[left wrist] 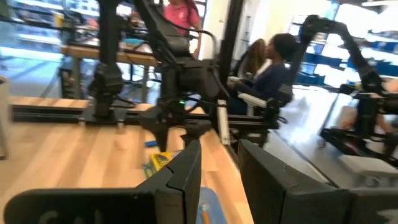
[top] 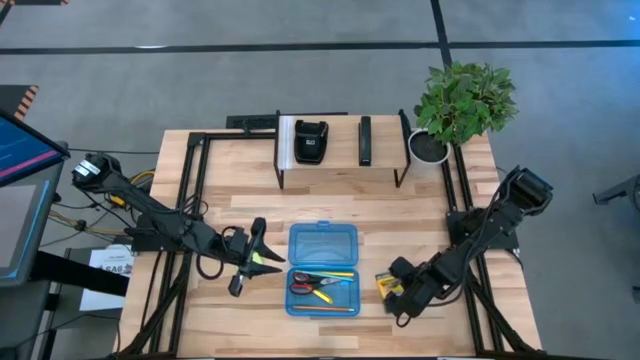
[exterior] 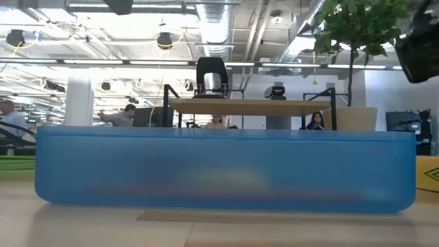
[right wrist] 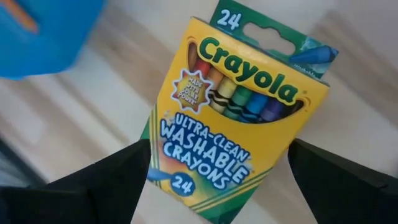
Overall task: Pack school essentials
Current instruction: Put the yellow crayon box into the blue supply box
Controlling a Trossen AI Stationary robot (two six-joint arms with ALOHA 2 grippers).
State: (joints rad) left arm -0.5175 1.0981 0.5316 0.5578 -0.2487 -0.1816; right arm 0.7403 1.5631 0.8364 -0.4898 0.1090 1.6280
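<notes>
Yellow-green cardboard crayon box (right wrist: 233, 118), flat on the table beside the open blue plastic case (top: 322, 268): right gripper (top: 397, 293) straddles it, fingers spread for pickup; left gripper (top: 252, 262) is empty, part open above the table.

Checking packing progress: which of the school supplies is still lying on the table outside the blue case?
The crayon box, lying on the wood right of the blue case, between the right gripper's open jaws. The scissors and pencils already lie inside.

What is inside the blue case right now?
In the blue case, the high view shows red-handled scissors and yellow and orange pencils in its near half. The far half looks bare. Anything beneath the scissors is hidden. The crayon box lies outside on the table.
</notes>
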